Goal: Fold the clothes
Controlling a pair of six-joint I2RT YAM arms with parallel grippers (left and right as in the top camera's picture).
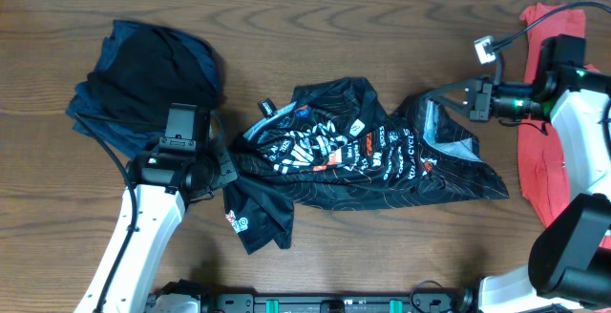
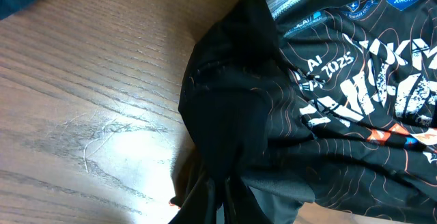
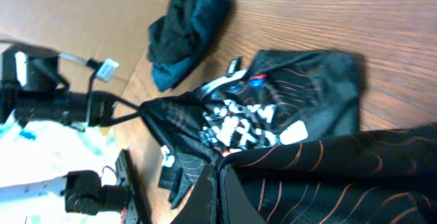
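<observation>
Gripping black jersey (image 1: 353, 156) at both ends, crumpled mid-table (image 1: 315, 27), lettering up, sleeves and hem bunched. Left gripper (image 1: 221, 165) closed tight on the left edge, with a fold of black cloth pinched, per left wrist view. Right gripper (image 1: 431, 94) closed tight on the upper right corner, with cloth caught between the fingers in right wrist view. Navy/black pile (image 1: 143, 74) far left, by the left arm; coral-red shirt (image 1: 539, 160) far right, partly under the right arm.

Likely step: stretching flat before folding.

Risks:
- Thin pinch on slick fabric, so slipping out under a fast or uneven pull.
- Two layers grabbed at once, so spreading with a twist locked in.
- Jersey dragged onto navy pile or red shirt by a wide sweep.
- Bunched lower-left sleeve left tucked under, spoiling the fold.
</observation>
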